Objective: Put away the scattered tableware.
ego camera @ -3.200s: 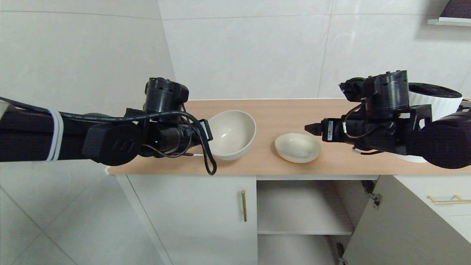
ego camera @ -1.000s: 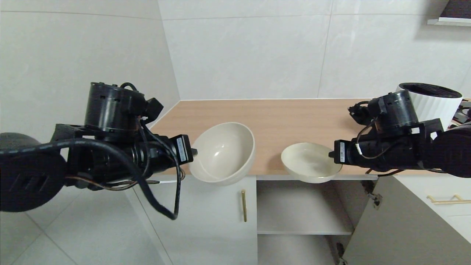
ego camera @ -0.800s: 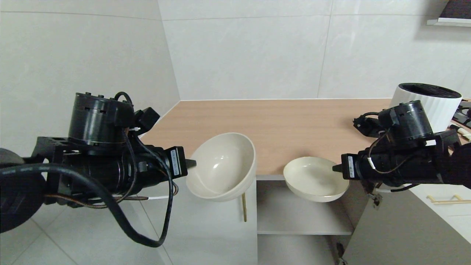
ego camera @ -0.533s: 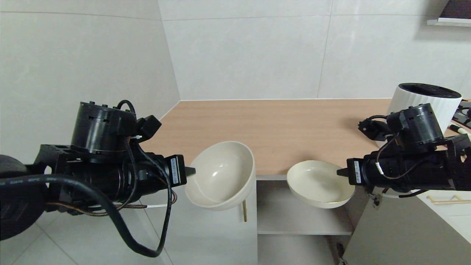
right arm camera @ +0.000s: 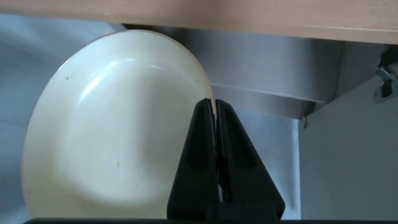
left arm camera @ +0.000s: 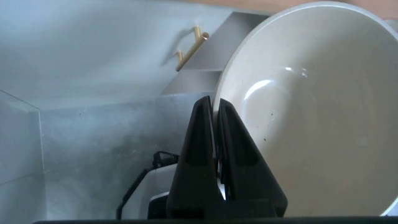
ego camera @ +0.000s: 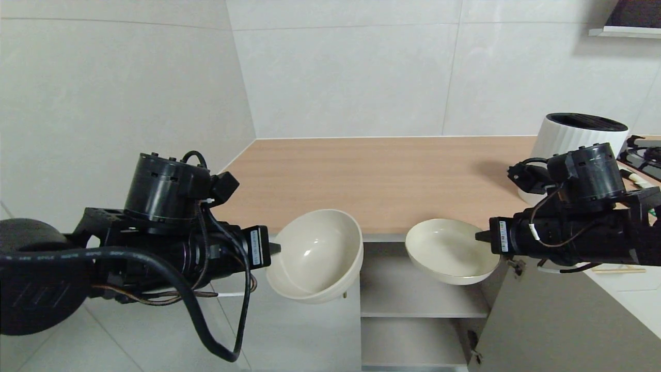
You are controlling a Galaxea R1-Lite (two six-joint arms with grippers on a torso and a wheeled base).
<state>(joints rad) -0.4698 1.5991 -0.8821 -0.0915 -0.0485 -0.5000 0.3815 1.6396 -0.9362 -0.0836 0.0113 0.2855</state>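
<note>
My left gripper (ego camera: 274,248) is shut on the rim of a deep cream bowl (ego camera: 315,254), held tilted in the air in front of the counter edge. In the left wrist view the bowl (left arm camera: 311,106) has its rim pinched between the black fingers (left arm camera: 205,134). My right gripper (ego camera: 480,236) is shut on the rim of a shallow cream dish (ego camera: 449,250), held in front of the open cabinet. The right wrist view has the dish (right arm camera: 118,124) clamped at its edge by the fingers (right arm camera: 205,137).
The wooden countertop (ego camera: 382,170) runs behind both bowls, with a white ribbed pot (ego camera: 573,142) at its right end. Below, the cabinet stands open with a shelf (ego camera: 421,305) and its door (ego camera: 537,320) swung to the right. The left door is closed.
Both arms lifted the bowl and dish off the counter and drew them back and down, off its front edge. The head camera has shifted slightly.
</note>
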